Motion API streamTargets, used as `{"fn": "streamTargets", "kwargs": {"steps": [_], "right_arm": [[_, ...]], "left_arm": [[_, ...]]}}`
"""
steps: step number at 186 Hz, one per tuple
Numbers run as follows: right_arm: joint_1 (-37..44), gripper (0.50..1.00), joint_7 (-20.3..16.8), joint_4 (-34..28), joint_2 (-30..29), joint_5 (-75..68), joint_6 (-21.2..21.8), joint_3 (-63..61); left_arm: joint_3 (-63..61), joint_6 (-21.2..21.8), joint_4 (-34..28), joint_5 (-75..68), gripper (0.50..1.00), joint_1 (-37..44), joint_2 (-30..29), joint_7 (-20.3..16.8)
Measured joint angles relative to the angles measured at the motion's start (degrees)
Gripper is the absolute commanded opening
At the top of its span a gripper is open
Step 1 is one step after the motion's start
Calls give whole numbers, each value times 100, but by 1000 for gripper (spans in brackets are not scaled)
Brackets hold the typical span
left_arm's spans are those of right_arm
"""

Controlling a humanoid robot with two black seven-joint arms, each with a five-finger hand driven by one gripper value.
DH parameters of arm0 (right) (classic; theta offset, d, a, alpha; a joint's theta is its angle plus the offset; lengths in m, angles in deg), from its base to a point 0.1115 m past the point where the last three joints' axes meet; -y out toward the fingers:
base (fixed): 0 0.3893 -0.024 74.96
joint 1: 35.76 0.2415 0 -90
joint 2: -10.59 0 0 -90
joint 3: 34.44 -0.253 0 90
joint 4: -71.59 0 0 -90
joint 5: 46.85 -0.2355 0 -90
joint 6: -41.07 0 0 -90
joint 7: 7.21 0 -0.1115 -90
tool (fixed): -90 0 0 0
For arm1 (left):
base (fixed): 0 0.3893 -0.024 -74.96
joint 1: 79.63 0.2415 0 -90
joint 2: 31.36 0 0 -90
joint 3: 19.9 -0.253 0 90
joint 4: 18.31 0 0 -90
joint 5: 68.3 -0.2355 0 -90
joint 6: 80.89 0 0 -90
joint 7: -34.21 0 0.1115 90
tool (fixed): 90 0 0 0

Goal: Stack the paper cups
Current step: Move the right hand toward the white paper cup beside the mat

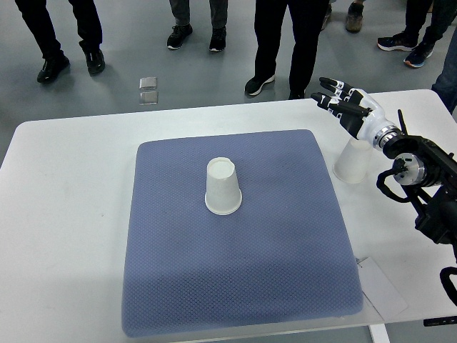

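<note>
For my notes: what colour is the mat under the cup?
Blue-grey mat, finely dotted; seen in the top view.

On the blue mat (pixel 235 286) only one upside-down paper cup (pixel 223 187) stands; all around it is free. A second cup (pixel 353 163) stands on the counter (pixel 71 186) under the right hand (pixel 348 103).

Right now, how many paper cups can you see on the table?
2. One cup stands upside down near the middle of the blue mat. The other cup sits off the mat on the white table, partly hidden under the right hand.
</note>
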Motion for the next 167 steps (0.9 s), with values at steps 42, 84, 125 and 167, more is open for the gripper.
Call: {"fn": "streamTargets", "kwargs": {"steps": [42,84,125,167], "right_arm": [[13,913,5,0,-4,0,0,0],[67,913,5,0,-3,0,0,0],[91,911,0,12,66,0,13,0],[95,913,-6,42,84,0,20,0]], "left_arm": [[26,-183,-4,2,1000,0,0,5],[4,-194,-72,3,1000,0,0,5],[3,-194,-70,3,1000,0,0,2],[3,-194,-72,0,1000,0,0,2]]}}
